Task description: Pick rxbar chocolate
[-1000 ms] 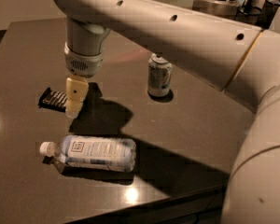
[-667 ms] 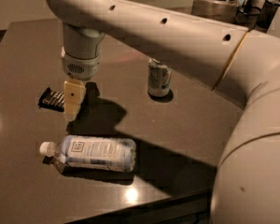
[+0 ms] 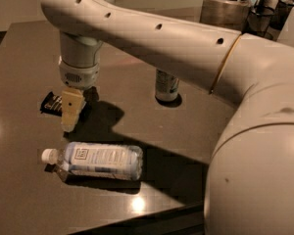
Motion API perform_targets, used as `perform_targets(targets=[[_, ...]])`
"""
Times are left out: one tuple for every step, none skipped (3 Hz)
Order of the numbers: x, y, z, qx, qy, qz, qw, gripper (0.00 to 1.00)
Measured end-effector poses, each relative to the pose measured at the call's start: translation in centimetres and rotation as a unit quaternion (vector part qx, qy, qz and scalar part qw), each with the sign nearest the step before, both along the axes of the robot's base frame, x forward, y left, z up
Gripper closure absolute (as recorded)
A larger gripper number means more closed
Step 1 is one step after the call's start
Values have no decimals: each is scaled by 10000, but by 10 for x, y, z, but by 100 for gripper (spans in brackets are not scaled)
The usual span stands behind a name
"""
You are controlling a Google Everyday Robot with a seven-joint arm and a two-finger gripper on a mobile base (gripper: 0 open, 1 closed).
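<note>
The rxbar chocolate (image 3: pixel 51 103) lies flat on the dark table (image 3: pixel 19 58), directly behind the gripper's tip and poking out to its left. Only the bar's left end shows, black with pale stripes. The rest is hidden behind the gripper (image 3: pixel 69 121), so it is unclear whether the two touch. The gripper points straight down from the wrist, its pale yellow tip low over the tabletop. Whether it is spread or pressed together cannot be told from this side.

Just in front of the tip, nearer the table's front edge, a clear water bottle (image 3: pixel 95 160) lies on its side. Its white cap points left, and it sits apart from the bar. Well to the right of the gripper and a little behind it stands a silver can (image 3: pixel 166 87), its top covered by the arm (image 3: pixel 161 43). The arm crosses the whole upper scene, and its bulk fills the right side and cuts off that part of the table.

Bare tabletop lies left of the bar out to the picture's edge, and more lies between the gripper and the can. The front edge runs close below the bottle.

There is one bar, one bottle, one can and one gripper.
</note>
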State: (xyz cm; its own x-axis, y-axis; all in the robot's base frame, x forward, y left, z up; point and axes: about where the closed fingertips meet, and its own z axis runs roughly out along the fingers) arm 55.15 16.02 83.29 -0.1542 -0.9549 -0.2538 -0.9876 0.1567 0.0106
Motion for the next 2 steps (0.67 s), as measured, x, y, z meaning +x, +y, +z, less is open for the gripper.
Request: perform_targets(targets=[[-1,12,-2,15,58,55,10000,25],[-2,17,-1,36,79,98,9999,48]])
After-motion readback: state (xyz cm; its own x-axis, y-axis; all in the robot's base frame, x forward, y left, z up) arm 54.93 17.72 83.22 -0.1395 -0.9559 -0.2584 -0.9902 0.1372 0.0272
